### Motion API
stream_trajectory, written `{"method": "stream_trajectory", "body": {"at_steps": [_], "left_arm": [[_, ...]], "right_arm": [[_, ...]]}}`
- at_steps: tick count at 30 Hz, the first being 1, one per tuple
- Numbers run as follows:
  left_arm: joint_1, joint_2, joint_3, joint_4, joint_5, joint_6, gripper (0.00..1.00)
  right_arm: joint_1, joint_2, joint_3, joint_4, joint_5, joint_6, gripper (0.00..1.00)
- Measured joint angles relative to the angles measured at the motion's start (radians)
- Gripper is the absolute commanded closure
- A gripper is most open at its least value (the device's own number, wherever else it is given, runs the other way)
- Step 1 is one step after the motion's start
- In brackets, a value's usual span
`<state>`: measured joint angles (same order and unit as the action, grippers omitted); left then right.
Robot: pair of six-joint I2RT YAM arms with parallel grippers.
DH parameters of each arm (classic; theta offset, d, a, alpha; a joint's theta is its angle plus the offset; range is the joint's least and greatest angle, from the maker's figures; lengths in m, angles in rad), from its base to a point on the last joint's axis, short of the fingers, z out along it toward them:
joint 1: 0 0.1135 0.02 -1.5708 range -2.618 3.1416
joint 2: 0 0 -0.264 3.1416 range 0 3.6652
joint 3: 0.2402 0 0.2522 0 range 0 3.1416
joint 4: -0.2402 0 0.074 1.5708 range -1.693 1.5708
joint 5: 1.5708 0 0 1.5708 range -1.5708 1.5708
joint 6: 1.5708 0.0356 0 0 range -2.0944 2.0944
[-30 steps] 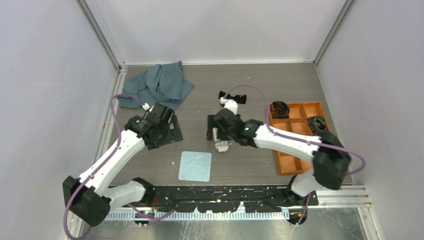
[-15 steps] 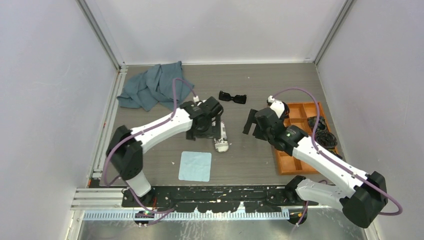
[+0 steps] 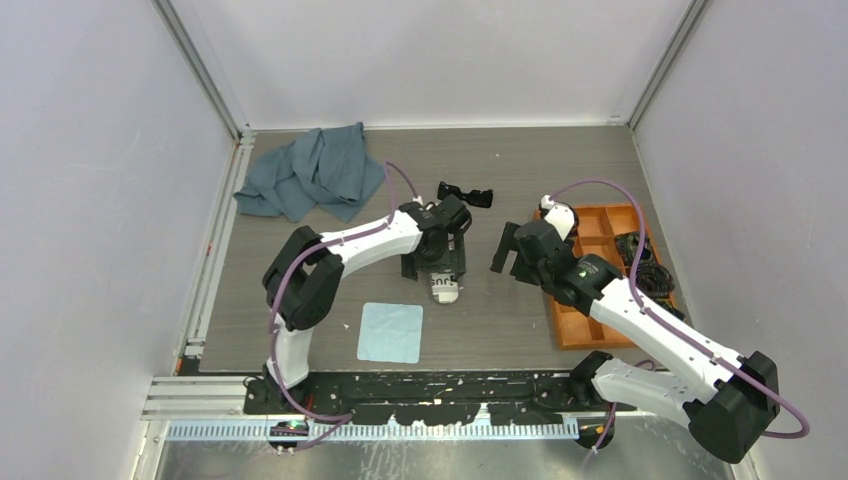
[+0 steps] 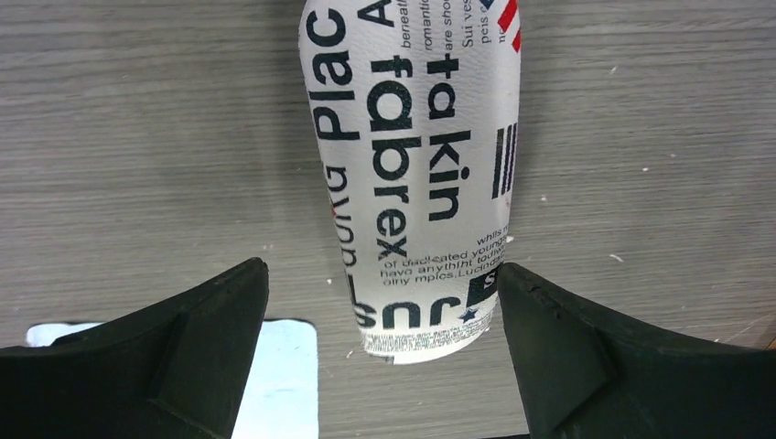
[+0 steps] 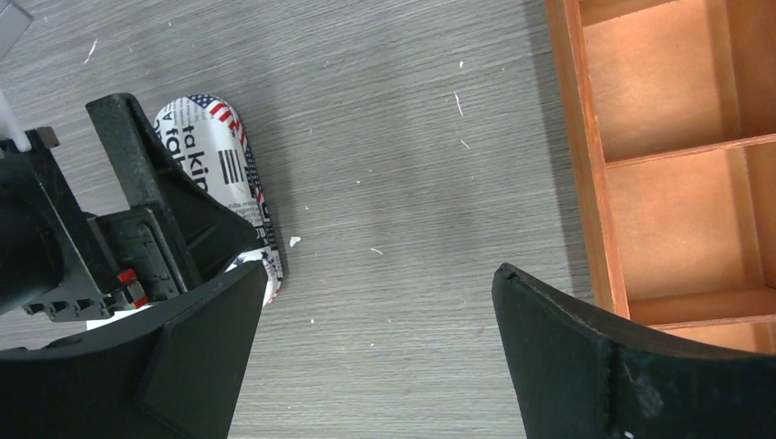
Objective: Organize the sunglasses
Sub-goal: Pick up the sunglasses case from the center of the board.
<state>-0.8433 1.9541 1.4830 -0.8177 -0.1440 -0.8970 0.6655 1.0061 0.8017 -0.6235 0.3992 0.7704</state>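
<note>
Your left end effector swings in, now straddles patterned case, wide open, empty; right end effector open too. Sunglasses lie on table just beyond left one, long axis crosswise; left arm nearer.

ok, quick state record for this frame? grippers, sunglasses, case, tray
left gripper: open, over the patterned case, one finger either side, not clamped
right gripper: open, empty, between case and wooden tray
sunglasses: lying beyond the case, untouched
patterned case: lying flat
wooden tray: to the robot's right, near compartments in the right wrist view empty
</note>
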Motion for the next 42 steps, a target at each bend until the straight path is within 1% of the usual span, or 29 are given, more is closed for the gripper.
{"method": "stream_trajectory", "body": {"at_steps": [3, 9, 11, 18, 20, 23, 25, 27, 29, 30, 34, 38, 41, 42], "left_arm": [[-0.006, 0.010, 0.002, 0.023, 0.006, -0.012, 0.11], [-0.009, 0.047, 0.033, 0.032, 0.006, -0.017, 0.13], [-0.010, 0.058, 0.044, 0.033, 0.006, -0.017, 0.15], [-0.010, 0.068, 0.055, 0.032, 0.004, -0.016, 0.26], [-0.010, 0.070, 0.055, 0.032, 0.004, -0.016, 0.31], [-0.010, 0.075, 0.055, 0.032, 0.002, -0.015, 0.40], [-0.010, 0.076, 0.055, 0.032, 0.000, -0.013, 0.49], [-0.007, 0.076, 0.056, 0.033, -0.002, -0.008, 0.56], [0.000, 0.076, 0.054, 0.039, 0.008, 0.003, 0.60], [0.006, 0.073, 0.047, 0.048, 0.021, 0.013, 0.65], [0.060, 0.009, -0.060, 0.164, 0.142, 0.057, 0.72], [0.159, -0.112, -0.234, 0.310, 0.341, 0.103, 0.73], [0.222, -0.217, -0.335, 0.401, 0.463, 0.132, 0.76], [0.235, -0.274, -0.383, 0.454, 0.515, 0.142, 0.80]], "right_arm": [[0.000, 0.000, 0.000, -0.002, 0.000, 0.000, 0.00], [0.000, 0.000, 0.000, -0.002, -0.005, 0.000, 0.00], [0.000, 0.001, 0.000, -0.002, -0.008, 0.000, 0.00], [0.000, 0.021, -0.001, -0.002, -0.020, 0.000, 0.00], [0.000, 0.029, -0.001, -0.002, -0.024, -0.001, 0.00], [0.000, 0.035, -0.001, -0.002, -0.027, -0.001, 0.00], [0.000, 0.035, -0.001, -0.002, -0.027, 0.000, 0.00], [0.000, 0.035, -0.001, -0.002, -0.027, -0.002, 0.00], [0.000, 0.035, -0.001, -0.002, -0.027, -0.007, 0.00], [0.000, 0.035, -0.001, -0.002, -0.029, -0.009, 0.00], [-0.006, 0.029, 0.000, -0.001, -0.063, -0.022, 0.00], [-0.032, -0.014, 0.000, 0.021, -0.145, -0.027, 0.00], [-0.071, -0.046, 0.007, 0.051, -0.222, -0.023, 0.00], [-0.087, -0.050, 0.010, 0.065, -0.253, -0.018, 0.00]]}}
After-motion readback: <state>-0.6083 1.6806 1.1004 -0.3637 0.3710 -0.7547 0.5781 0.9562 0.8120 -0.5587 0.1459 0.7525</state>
